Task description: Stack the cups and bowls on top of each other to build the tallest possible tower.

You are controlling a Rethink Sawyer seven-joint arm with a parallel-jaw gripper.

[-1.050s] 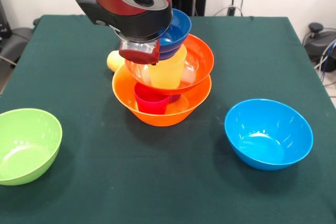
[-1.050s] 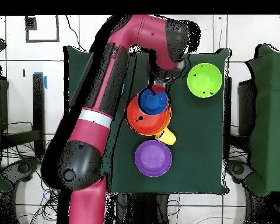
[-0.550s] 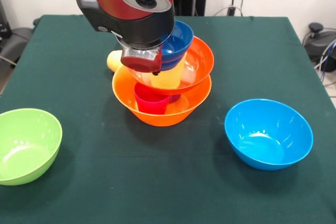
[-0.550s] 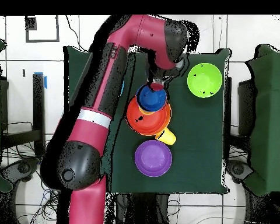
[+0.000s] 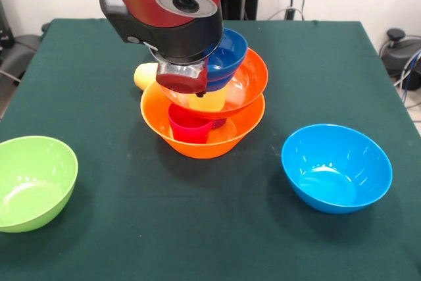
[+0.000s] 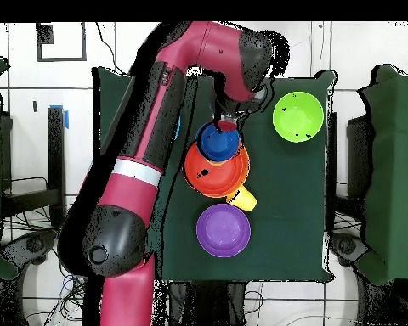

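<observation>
My claw (image 5: 186, 78) holding the small dark blue bowl (image 5: 227, 51), not yet set on the tower (image 5: 204, 129), lime green bowl (image 5: 33, 182) apart

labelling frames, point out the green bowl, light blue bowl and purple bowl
green bowl (image 5: 29, 185), front view, inside bottom
light blue bowl (image 5: 335, 170), front view, inner wall
purple bowl (image 6: 223, 230), overhead view, centre of the inside

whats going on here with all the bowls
A red robot arm is building a tower of plastic bowls and cups. Its end effector is holding up the small dark blue bowl, which is not yet set on a yellow cup inside the red-orange bowl. The light blue bowl, lime green bowl and purple bowl stand loose on the table.
</observation>
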